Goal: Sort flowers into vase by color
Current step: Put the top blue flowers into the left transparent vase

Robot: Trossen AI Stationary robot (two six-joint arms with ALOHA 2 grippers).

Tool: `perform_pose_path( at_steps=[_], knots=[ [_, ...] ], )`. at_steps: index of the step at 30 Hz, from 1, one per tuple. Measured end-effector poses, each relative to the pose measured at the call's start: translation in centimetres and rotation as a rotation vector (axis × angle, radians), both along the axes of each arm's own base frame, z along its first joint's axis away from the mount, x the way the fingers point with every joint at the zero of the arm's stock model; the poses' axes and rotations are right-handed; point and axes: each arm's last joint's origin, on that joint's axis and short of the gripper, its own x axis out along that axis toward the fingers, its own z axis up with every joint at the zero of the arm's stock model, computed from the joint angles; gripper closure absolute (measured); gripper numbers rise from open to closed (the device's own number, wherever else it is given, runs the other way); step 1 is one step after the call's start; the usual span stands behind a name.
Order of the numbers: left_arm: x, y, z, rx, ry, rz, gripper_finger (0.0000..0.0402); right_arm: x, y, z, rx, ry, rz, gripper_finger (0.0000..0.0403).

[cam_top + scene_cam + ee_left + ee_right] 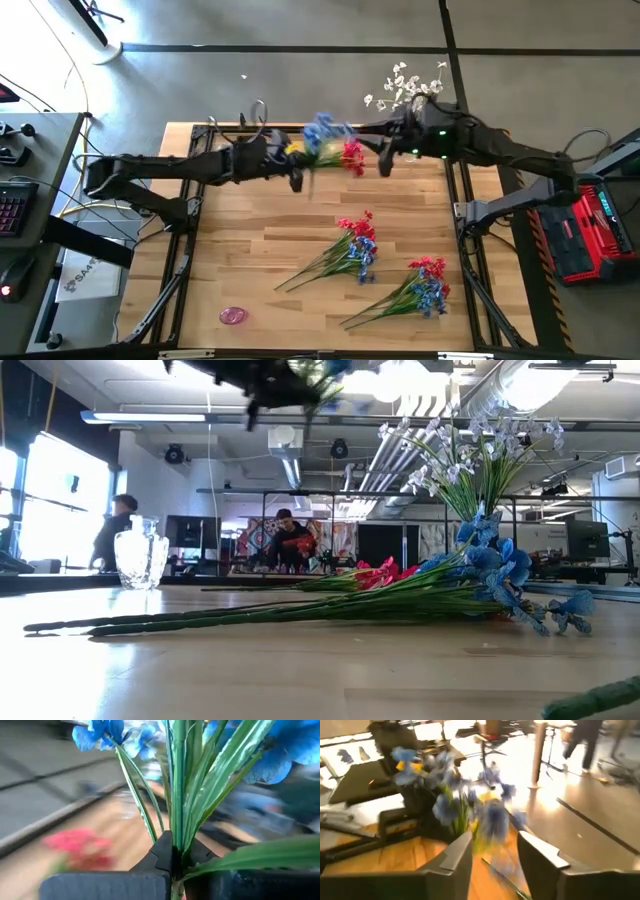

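My left gripper [296, 172] is over the table's far middle, shut on a blue flower spray [322, 133] with long green leaves [210, 795]. In the low view this gripper [262, 382] is high above the table. My right gripper [385, 160] faces it from the right and is open [495, 855], with blurred blue blossoms [445, 805] just ahead of its fingers. A red spray [352, 156] shows between the two grippers; what bears it is hidden. White flowers [405, 86] stand upright at the far edge [470, 455]. A clear glass vase [140, 555] stands far left. My left gripper pinches the blue spray's bundled green stems [173, 851] between its two fingers [160, 852], below where the leaves fan out. It reaches in from the table's left. The spray is lifted clear of the table, blossoms [102, 732] standing out past the fingertips toward the right arm.
Two mixed bunches of red and blue sprays lie on the near right of the table [350, 250] [415, 290], stems pointing near-left [250, 615]. A small pink object [233, 316] lies near the front edge. People [285, 540] are in the room beyond.
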Motion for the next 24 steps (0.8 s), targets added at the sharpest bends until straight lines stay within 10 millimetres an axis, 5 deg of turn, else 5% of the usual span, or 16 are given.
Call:
perform_pose_path(
  at_steps=[4, 9, 16, 24],
  knots=[
    [-4.1, 0.5, 2.1, 0.111, 0.081, 0.201, 0.0400, -1.8, 0.1, 0.2, 0.071, 0.023, -0.062, 0.0231],
    [-9.4, 0.7, 3.5, 0.209, 0.107, 0.412, 0.0401, -1.4, 0.4, -1.1, 0.096, 0.122, -0.112, 0.0227],
    [-16.0, 0.5, 0.9, 0.300, 0.074, 0.631, 0.0401, 0.9, 0.7, -2.5, 0.104, 0.168, -0.107, 0.0226],
    [-19.9, 0.7, -1.5, 0.414, -0.008, 0.782, 0.0401, 3.5, 0.4, -3.7, 0.124, 0.163, -0.063, 0.0226]
  ],
)
